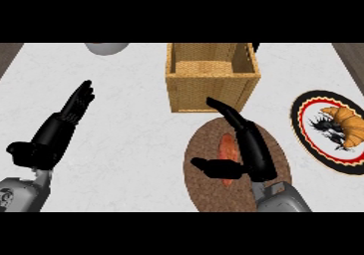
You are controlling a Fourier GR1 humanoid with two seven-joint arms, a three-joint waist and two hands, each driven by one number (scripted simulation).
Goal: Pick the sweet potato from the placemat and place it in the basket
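Orange sweet potato (pixel 227 149) lies on the round brown woven placemat (pixel 206 191), long axis running toward the wicker basket (pixel 212 92) just beyond. Right hand (pixel 247 149) hovers over it, fingers bent, thumb spread, holding nothing. Left hand (pixel 56 132) rests open at the left. Best to lower and close across the potato's narrow width.

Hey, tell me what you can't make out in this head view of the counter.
- Sweet potato on the placemat: partly hidden by the right hand.
- Grey object: cut off by the upper edge, unidentifiable.
- Basket: far rim cut off.
- Plate pattern under the croissant: too small to read.
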